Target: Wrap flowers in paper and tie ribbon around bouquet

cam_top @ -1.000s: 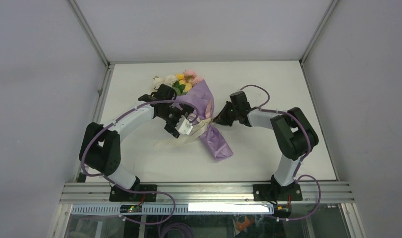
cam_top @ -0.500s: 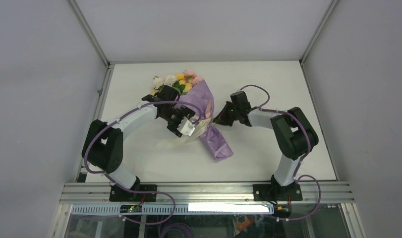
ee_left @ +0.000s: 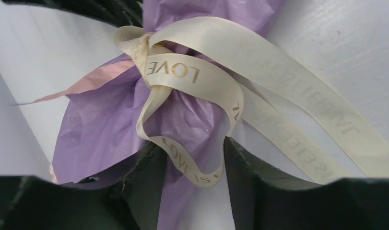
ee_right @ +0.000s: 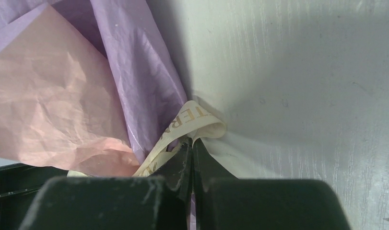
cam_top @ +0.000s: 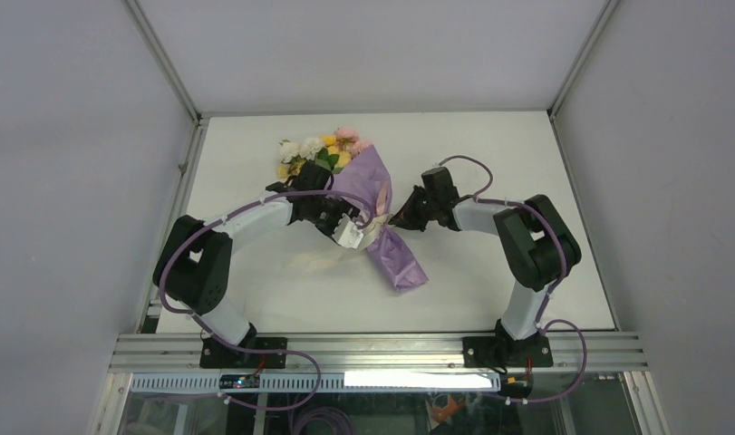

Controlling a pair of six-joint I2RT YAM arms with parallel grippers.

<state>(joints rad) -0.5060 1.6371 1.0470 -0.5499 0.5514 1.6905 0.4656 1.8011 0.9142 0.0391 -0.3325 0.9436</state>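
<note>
Bouquet (cam_top: 368, 181) lying on the table (cam_top: 490, 154), ribbon (ee_left: 180, 72) looped round its neck.
Right gripper (ee_right: 191, 149) beside the neck, fingers together on a ribbon end; left gripper (ee_left: 192, 148) over the neck, fingers apart astride loop and paper (ee_left: 101, 129); whether they press, unclear.

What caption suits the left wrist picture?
Cream ribbon looped around purple paper, one loop dangling inside the open left gripper.
</note>
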